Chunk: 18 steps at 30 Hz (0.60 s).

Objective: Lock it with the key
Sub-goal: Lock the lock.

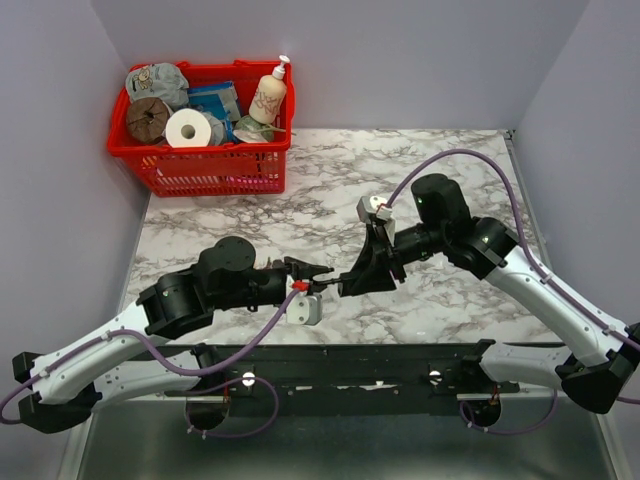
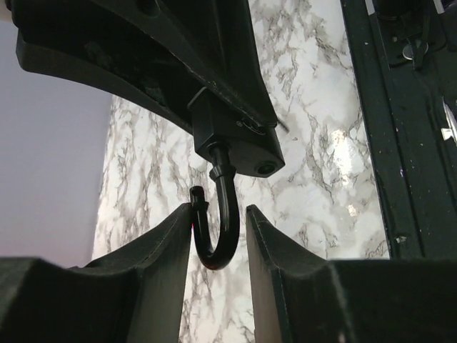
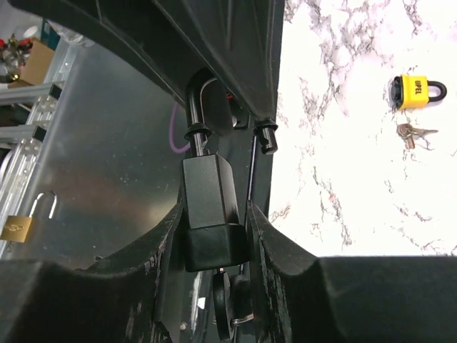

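Marble table (image 1: pixel 450 170) lies under both arms, which meet in mid-air above it. The black padlock (image 3: pixel 208 207) sits between the right fingers (image 3: pixel 143 286), clamped on both flanks. Its shackle (image 2: pixel 230 211) hangs between the left fingers (image 2: pixel 143 271), which stand narrowly apart about it with one touching; I cannot tell if they grip. The shackle's free tip is out of the body, so I judge nothing locked yet: seating it and turning the key are left. Both wrist views show that tip. Only the right wrist view shows a likely key (image 3: pixel 230 304) deeper between its fingers, and a yellow padlock (image 3: pixel 416 91) well clear of them.
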Tool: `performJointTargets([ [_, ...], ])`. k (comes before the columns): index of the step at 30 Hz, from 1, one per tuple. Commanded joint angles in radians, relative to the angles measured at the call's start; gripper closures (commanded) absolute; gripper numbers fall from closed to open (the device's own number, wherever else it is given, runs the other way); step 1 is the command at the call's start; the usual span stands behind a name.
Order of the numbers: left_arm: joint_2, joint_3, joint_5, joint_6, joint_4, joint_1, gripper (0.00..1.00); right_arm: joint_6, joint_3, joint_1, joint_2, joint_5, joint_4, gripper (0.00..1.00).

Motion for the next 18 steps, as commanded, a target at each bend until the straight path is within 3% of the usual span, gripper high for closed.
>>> performJointTargets([
  [1, 0.009, 0.001, -0.054, -0.052, 0.044, -0.001, 0.59, 0.066, 0.062, -0.002, 0.004, -0.007, 0.07, 0.99],
  [8, 0.017, 0.003, -0.051, -0.105, 0.025, 0.001, 0.88, 0.073, 0.073, -0.002, -0.004, 0.071, 0.095, 0.99],
  [11, 0.037, 0.022, -0.051, -0.168, 0.013, -0.001, 0.96, 0.058, 0.06, -0.002, -0.02, 0.142, 0.126, 0.99],
  [14, 0.069, 0.052, -0.028, -0.242, -0.021, 0.01, 0.95, 0.04, 0.053, -0.002, -0.036, 0.195, 0.155, 0.99],
  [18, 0.11, 0.088, -0.005, -0.334, -0.051, 0.051, 0.85, 0.027, 0.04, -0.003, -0.053, 0.231, 0.193, 0.99],
])
